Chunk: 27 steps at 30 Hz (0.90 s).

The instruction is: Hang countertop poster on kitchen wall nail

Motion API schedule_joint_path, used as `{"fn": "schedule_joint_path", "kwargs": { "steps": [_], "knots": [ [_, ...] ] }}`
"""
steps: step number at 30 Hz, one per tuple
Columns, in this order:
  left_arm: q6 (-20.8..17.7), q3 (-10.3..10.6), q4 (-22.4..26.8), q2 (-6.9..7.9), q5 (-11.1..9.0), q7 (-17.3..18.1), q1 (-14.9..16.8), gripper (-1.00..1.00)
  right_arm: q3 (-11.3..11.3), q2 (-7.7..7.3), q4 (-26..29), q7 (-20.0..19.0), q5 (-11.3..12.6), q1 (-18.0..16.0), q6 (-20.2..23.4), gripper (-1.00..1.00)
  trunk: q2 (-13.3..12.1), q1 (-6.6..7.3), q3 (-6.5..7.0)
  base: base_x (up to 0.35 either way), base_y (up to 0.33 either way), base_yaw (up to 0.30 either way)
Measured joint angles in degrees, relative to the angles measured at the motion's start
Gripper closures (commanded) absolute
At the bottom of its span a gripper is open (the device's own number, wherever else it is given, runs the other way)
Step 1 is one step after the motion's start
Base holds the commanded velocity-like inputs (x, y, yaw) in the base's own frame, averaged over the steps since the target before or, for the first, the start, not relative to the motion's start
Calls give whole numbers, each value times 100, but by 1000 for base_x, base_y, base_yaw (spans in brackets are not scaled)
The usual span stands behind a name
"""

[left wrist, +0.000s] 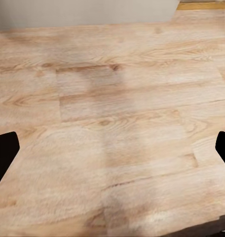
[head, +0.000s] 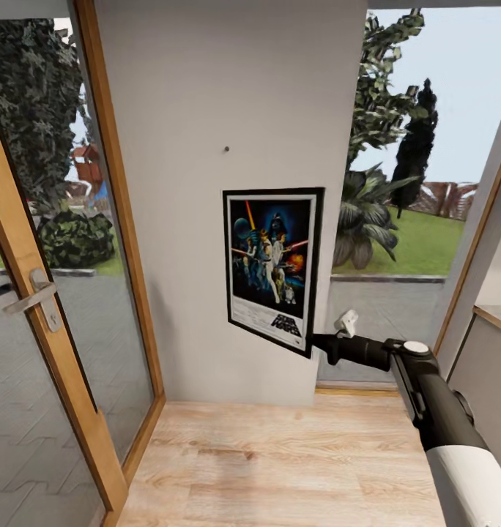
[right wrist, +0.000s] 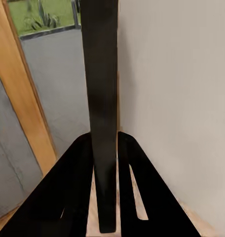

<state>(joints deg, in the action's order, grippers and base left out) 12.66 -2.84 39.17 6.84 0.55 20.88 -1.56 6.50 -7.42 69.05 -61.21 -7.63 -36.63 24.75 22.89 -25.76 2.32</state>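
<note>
Item: the poster (head: 274, 268), upright, black-framed, white-bordered, colourful figures on dark blue; it was held in the air in front of the pale grey wall (head: 206, 110), slightly tilted, its lower right corner clamped in my right gripper (head: 316, 342). In my right wrist view the poster (right wrist: 103, 98) ran edge-on as a dark strip between my two fingers (right wrist: 68, 197), which were closed tight on it, the wall just beside. Item: one wall nail (head: 226, 149), a small dark stub, above the poster's top left corner and apart from it. Item: my right arm (head: 433, 410), black and white, reaching forward from the lower right of the head view. Item: my left gripper (left wrist: 112, 158), fingers (left wrist: 4, 153) spread wide, nothing between them, pointing down at the wood floor (left wrist: 112, 98). Item: a glass door (head: 53, 307) with a wooden frame and metal handle, to the left of the wall; a window (head: 404, 183) to the right, showing plants and lawn. The same wood floor (head: 280, 461) lay below the wall.
</note>
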Motion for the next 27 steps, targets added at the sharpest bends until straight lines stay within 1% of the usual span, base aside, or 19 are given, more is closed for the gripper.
{"fn": "schedule_joint_path", "kwargs": {
  "steps": [4, 6, 10, 11, 13, 14, 17, 18, 22, 27],
  "knots": [
    [2, -20, -11, 3, 2, 2, 0, -100, -61, 105, 16, -127, 4, -130, 124, 100, 0, 0, 0, 0, 0, 0],
    [2, -23, -21, 4, 4, 3, 0, -100, -163, 184, 9, -160, 5, -229, 186, 100, 0, 0, 0, 0, 0, 0],
    [2, -27, -29, 4, 6, 3, 0, -100, -384, 267, 12, -204, 5, -311, 398, 100, 0, 0, 0, 0, 0, 0],
    [2, -28, -32, 5, 7, 3, 0, -100, -460, 302, 20, -274, 13, -354, 496, 100, 0, 0, 0, 0, 0, 0],
    [2, -27, -34, 5, 7, 3, 0, -100, -541, 378, 28, -524, 32, -450, 599, 100, 0, 0, 0, 0, 0, 0],
    [2, -27, -36, 5, 8, 27, 0, -100, -572, 416, 36, -791, 62, -513, 644, 100, 0, 0, 0, 0, 0, 0],
    [2, -29, -36, 5, 8, 125, 0, -100, -586, 431, 37, -996, 62, -543, 658, 100, 0, 0, 0, 0, 0, 0],
    [2, -30, -36, 5, 8, 221, 0, -100, -593, 437, 40, -1291, 75, -571, 667, 100, 0, 0, 0, 0, 0, 0],
    [2, -30, -36, 5, 9, 254, 0, -100, -594, 440, 36, -1456, 74, -697, 672, 100, 0, 0, 0, 0, 0, 0],
    [0, -30, -36, 5, 10, 258, 0, -100, -595, 441, 34, -1565, 74, -801, 673, 100, 0, 0, 0, 0, 0, 0]
  ]
}}
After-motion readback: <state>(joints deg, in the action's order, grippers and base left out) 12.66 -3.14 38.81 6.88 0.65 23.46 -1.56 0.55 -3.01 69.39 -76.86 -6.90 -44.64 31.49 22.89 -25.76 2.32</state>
